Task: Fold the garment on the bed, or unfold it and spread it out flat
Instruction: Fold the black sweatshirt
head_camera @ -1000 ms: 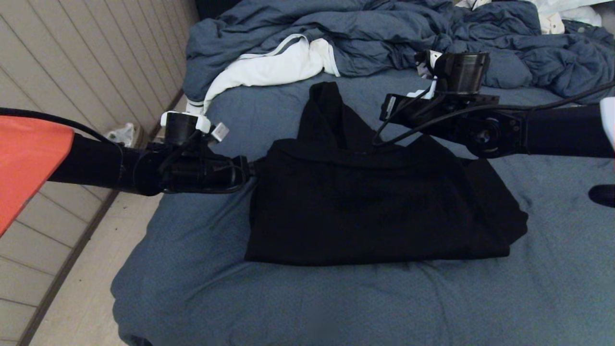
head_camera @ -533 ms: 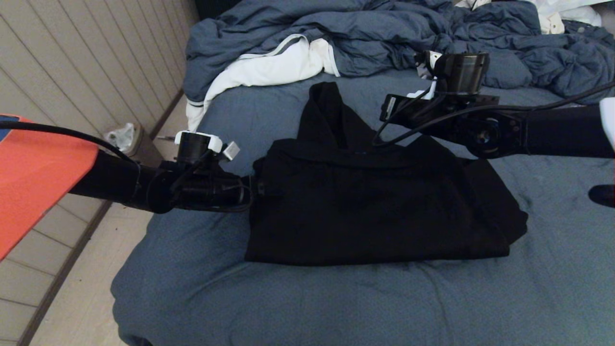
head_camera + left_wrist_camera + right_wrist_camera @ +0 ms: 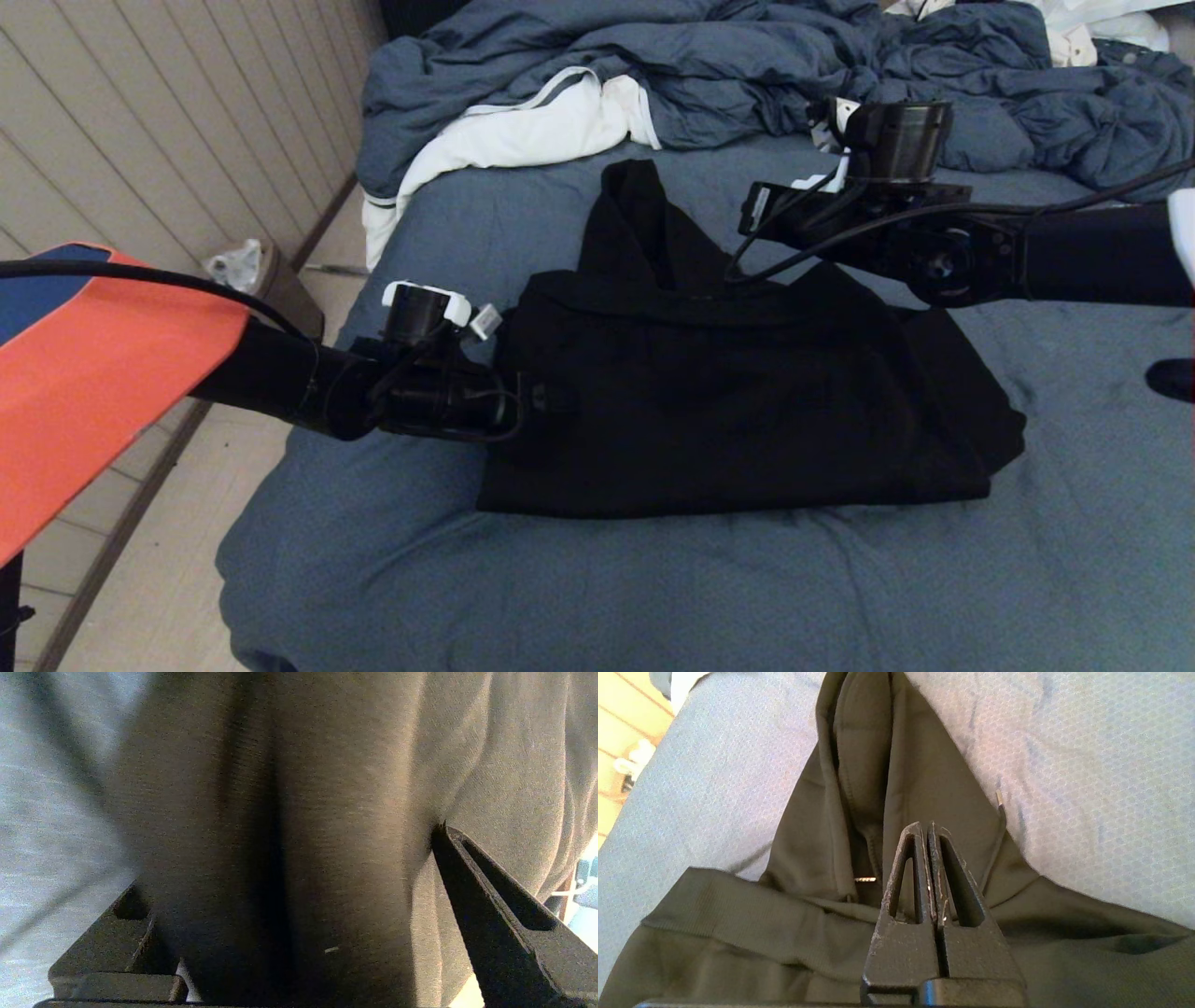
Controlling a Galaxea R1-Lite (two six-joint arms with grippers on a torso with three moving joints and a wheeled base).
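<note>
Head view gives me the hoodie [image 3: 738, 392] lying folded into a rough block on the middle of the bed [image 3: 653, 597], hood pointing away from me toward the rumpled duvet [image 3: 709, 65]. I have the left arm coming in low from the left edge, forearm nearly level, wrist tipped slightly down, and the left gripper [image 3: 537, 403] is buried at the hoodie's left side. From the left wrist camera I see its fingers [image 3: 495, 905] spread wide with a thick roll of black cloth [image 3: 289, 849] bulging between them; they straddle it and are not pinching it. The right arm reaches in level from the right, held above the hoodie's far right shoulder, and the right gripper [image 3: 927, 833] has its fingers pressed together on nothing, tips hovering over the hood's base. In that same camera I can pick out the ribbed hem [image 3: 752, 905] folded across and the metal tips of the hood's drawstring. A white cloth [image 3: 523, 131] lies at the duvet's left end. No labels or writing that I can read anywhere.
</note>
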